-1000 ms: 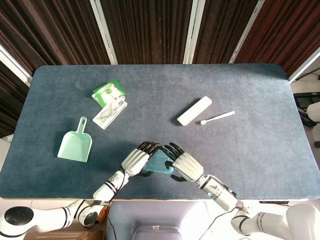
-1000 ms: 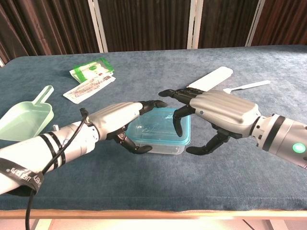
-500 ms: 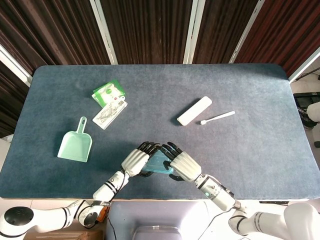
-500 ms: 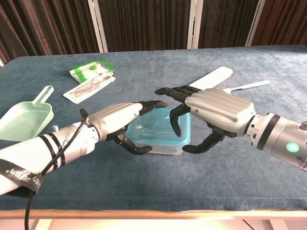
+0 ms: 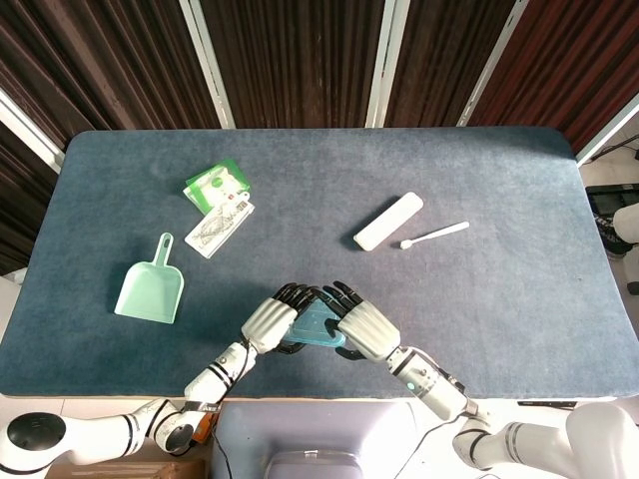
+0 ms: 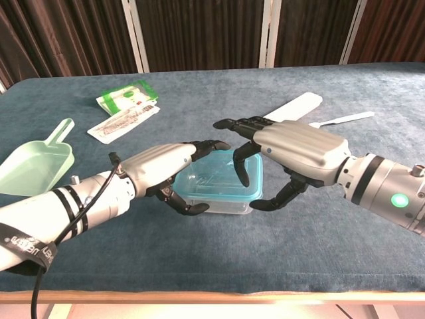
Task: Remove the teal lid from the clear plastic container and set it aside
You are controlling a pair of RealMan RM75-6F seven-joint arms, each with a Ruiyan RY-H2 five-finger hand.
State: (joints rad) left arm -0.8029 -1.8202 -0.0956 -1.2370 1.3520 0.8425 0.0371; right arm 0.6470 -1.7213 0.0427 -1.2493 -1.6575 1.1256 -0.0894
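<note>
Table [image 6: 199, 266]: blue cloth.
Left hand [image 6: 163, 169]: curled around container [image 6: 222, 189], lid [image 6: 229, 174] on.
Right hand [image 6: 292, 149]: fingers spread, arched over lid; grip unclear.

Near the surface's [image 5: 479, 299] front edge, the left hand [image 5: 272, 318] and right hand [image 5: 365, 330] flank the teal lid [image 5: 318, 326].

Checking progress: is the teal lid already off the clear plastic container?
No, the teal lid sits on the clear plastic container, between both robot hands.
</note>
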